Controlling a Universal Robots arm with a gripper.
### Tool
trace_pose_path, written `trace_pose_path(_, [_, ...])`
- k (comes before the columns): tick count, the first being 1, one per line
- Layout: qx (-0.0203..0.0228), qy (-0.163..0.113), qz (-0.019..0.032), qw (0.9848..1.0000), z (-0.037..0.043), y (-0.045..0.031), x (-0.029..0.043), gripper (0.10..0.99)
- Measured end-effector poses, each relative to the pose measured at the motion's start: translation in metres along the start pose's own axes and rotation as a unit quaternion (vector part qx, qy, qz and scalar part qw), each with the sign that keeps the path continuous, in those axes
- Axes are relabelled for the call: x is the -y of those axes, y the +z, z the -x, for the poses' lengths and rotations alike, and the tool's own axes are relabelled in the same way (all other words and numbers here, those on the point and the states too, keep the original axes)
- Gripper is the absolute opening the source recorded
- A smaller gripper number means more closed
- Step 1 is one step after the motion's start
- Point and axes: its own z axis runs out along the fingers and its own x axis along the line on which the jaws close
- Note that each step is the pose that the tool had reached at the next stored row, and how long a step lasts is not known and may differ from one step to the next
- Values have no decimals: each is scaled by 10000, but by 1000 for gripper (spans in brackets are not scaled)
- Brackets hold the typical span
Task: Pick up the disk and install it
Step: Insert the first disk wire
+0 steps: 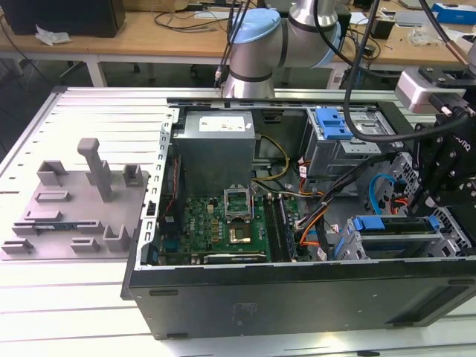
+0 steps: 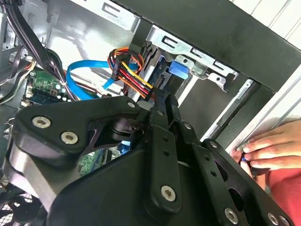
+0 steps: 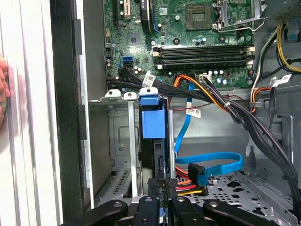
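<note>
The disk (image 3: 153,123) stands on edge in a slot of the drive cage (image 3: 123,141), its blue frame tab toward the motherboard. In the exterior view the disk (image 1: 394,224) lies in the cage at the open computer case's front right corner. My gripper (image 3: 165,184) is at the disk's near end beside the red, yellow and orange cables (image 3: 186,187), with its fingers almost shut. In the second wrist view the gripper (image 2: 164,98) points at the blue tab (image 2: 178,70). I cannot tell whether the fingertips touch the disk. The black gripper (image 1: 428,201) hangs over the cage.
A person's hand (image 2: 268,146) is over the white table beside the case. Blue data cables (image 3: 211,162) and a black cable bundle (image 3: 244,117) cross beside the cage. The motherboard (image 1: 223,223), power supply (image 1: 216,141), an upper bay's blue bracket (image 1: 332,123) and a grey fixture (image 1: 82,201) are around.
</note>
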Motion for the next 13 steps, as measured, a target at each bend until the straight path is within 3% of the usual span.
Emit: trace_pose_path(13, [4,-276,-19,9996,24,11,-1,169])
